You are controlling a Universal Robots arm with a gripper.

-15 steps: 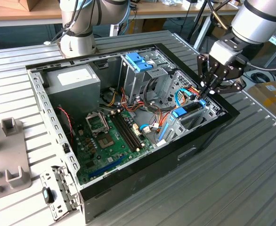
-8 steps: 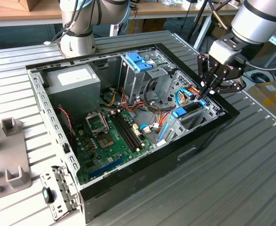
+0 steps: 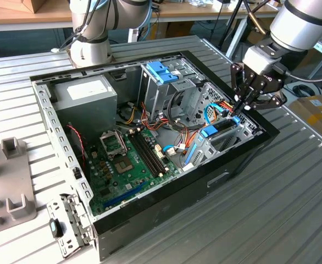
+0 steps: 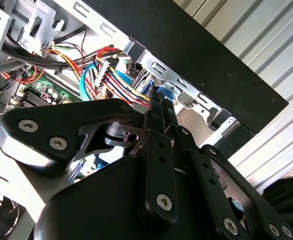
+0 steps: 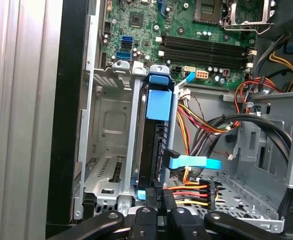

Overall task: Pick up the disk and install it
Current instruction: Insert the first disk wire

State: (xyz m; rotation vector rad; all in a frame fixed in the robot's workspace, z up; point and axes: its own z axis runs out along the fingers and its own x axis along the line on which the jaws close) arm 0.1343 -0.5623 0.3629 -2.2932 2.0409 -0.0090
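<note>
The disk (image 3: 218,131) stands on edge in the drive bay at the open computer case's corner, at the exterior view's right, its blue carrier frame facing up. The first wrist view shows the disk (image 5: 155,135) edge-on, dark between metal rails, with a blue tab on it. My gripper (image 3: 238,112) hangs right over the disk's end nearest the case wall. The fingers (image 4: 157,107) are nearly shut, with their tips against that end of the disk. The gripper (image 5: 160,196) has a small gap between its tips.
Red, yellow and blue cables (image 5: 194,162) crowd the space beside the disk. An empty metal bay (image 5: 109,135) lies on its other side, against the black case wall (image 3: 243,157). A grey power-supply box (image 3: 84,93), a drive cage with a blue handle (image 3: 162,71) and the motherboard (image 3: 122,165) fill the case.
</note>
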